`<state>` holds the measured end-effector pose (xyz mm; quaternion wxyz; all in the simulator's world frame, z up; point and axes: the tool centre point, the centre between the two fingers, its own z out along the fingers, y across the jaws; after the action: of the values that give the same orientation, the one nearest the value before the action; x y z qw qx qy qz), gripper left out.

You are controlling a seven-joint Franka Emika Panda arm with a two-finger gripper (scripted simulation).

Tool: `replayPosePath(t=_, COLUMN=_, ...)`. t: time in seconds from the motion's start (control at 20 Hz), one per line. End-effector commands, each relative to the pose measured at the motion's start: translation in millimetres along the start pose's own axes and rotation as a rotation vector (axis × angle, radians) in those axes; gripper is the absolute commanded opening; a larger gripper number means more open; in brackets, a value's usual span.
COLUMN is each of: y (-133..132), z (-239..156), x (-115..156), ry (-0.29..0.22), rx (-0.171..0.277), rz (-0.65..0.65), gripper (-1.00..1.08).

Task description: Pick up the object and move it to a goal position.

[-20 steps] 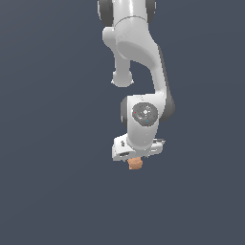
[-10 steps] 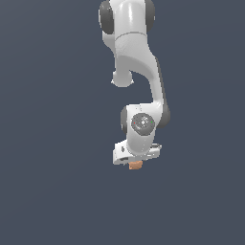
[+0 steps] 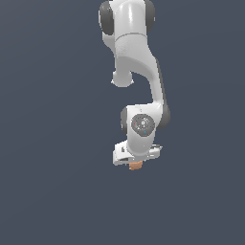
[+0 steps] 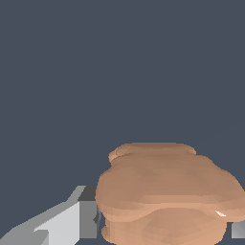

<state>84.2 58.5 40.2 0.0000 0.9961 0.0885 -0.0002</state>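
Closed on the object [image 3: 136, 165], as far as can be judged: in the wrist view one grey-white finger [image 4: 72, 222] sits tight against one flank of the orange-tan lump [image 4: 167, 191], and a sliver of the opposite finger [image 4: 238, 229] touches the other flank. Wide set, with the chunk filling the gap.

Risks from here, as a judgement:
- Slipping out during the carry. Lumpy, ridged sides, so contact probably on a few high spots only; a quick swing or sudden stop could rotate or shed it.
- Shallow hold. In the exterior view only a small orange nub peeks out under the gripper [image 3: 138, 161], mostly hidden by the white hand; depth of seating between the pads impossible to confirm.
- Releasing at the wrong spot. No goal marker visible in either view, so no way to gauge remaining travel or direction.
- Dropping from height. Plain dark background everywhere, no visible surface edge or shadow under the chunk; contact with any support impossible to tell.

Position relative to the end effector: directly between the fingertips, centred under the hand, protruding just beyond the tips on the side away from the wrist. Bulges wider than the fingers across the wrist view, with stacked ridges running along the grip axis. Nothing else near the tool.
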Motion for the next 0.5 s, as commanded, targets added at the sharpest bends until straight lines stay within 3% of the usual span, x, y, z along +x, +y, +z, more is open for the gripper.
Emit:
replayPosePath(t=0.0, y=0.0, z=-0.2, x=0.1, ry=0.0, rx=0.0, rz=0.0, gripper=-1.0)
replayPosePath(t=0.45, y=4.7, z=-7.3, x=-3.8, ry=0.0, rx=0.0, rz=0.0, gripper=-1.0)
